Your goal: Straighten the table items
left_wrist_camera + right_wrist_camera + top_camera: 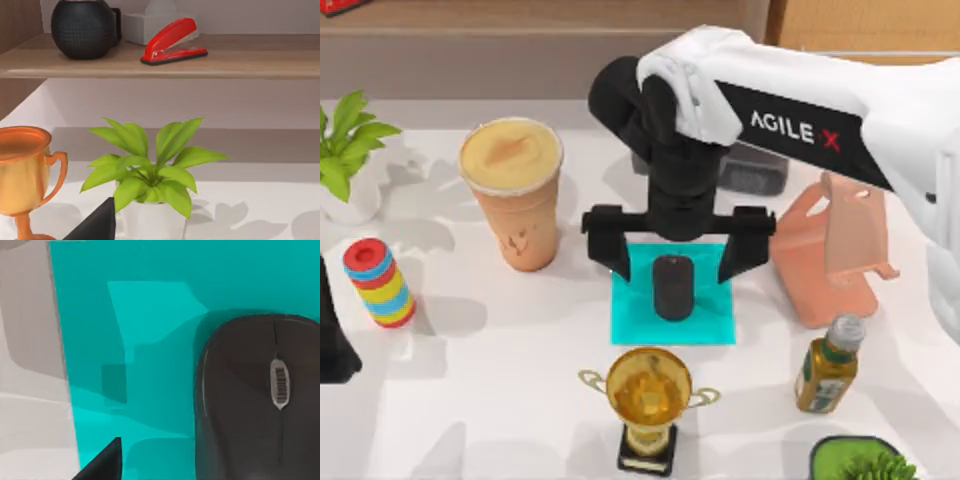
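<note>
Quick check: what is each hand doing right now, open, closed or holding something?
Right hand: open, fingers spread either side of the mouse on the teal mat.
Left hand: cannot be told.

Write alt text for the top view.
The right gripper hangs open over a black mouse lying on a teal mat mid-table. Around it stand a tan foamy drink cup, gold trophy, striped ring stack, pink stand and bottle.

White table (500, 400) bears cup (515, 195), teal mat (705, 320), trophy (648, 405).
</note>
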Controlling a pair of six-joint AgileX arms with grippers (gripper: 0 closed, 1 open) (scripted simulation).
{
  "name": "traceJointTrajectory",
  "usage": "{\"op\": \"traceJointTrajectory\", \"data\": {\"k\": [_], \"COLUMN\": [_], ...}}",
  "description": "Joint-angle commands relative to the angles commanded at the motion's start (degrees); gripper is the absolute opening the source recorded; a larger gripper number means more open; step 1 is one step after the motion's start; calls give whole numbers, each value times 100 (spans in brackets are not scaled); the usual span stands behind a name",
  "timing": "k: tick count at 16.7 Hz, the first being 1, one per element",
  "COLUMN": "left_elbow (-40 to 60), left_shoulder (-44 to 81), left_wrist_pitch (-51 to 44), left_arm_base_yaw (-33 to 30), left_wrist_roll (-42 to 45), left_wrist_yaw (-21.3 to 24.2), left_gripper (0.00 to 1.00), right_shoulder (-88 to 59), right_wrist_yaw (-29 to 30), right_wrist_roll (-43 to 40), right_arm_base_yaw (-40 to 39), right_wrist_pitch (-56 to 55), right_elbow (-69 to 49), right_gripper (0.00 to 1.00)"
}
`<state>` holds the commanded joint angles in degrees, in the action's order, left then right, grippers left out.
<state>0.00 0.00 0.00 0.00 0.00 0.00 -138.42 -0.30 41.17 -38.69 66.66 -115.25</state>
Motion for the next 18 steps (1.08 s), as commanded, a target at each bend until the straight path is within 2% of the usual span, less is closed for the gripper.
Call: {"op": "traceJointTrajectory", "data": {"k": [3, 6, 12, 18], "left_elbow": [0, 0, 0, 0], "left_shoulder": [0, 0, 0, 0], "left_wrist_pitch": [0, 0, 0, 0], "left_arm_base_yaw": [0, 0, 0, 0], "left_wrist_roll": [0, 0, 0, 0], "left_wrist_yaw": [0, 0, 0, 0], "left_gripper": [100, 100, 100, 100], "right_shoulder": [60, 578, 2495, 4285], "right_wrist_yaw": [3, 11, 38, 56], "right_wrist_roll": [-58, -564, -2538, -4667], "right_arm_base_yaw": [18, 76, 617, 2109], "right_wrist_pitch": [-4, -53, -211, -434], "right_elbow": [-17, -15, 853, 3188], "right_gripper": [100, 100, 100, 100]}}
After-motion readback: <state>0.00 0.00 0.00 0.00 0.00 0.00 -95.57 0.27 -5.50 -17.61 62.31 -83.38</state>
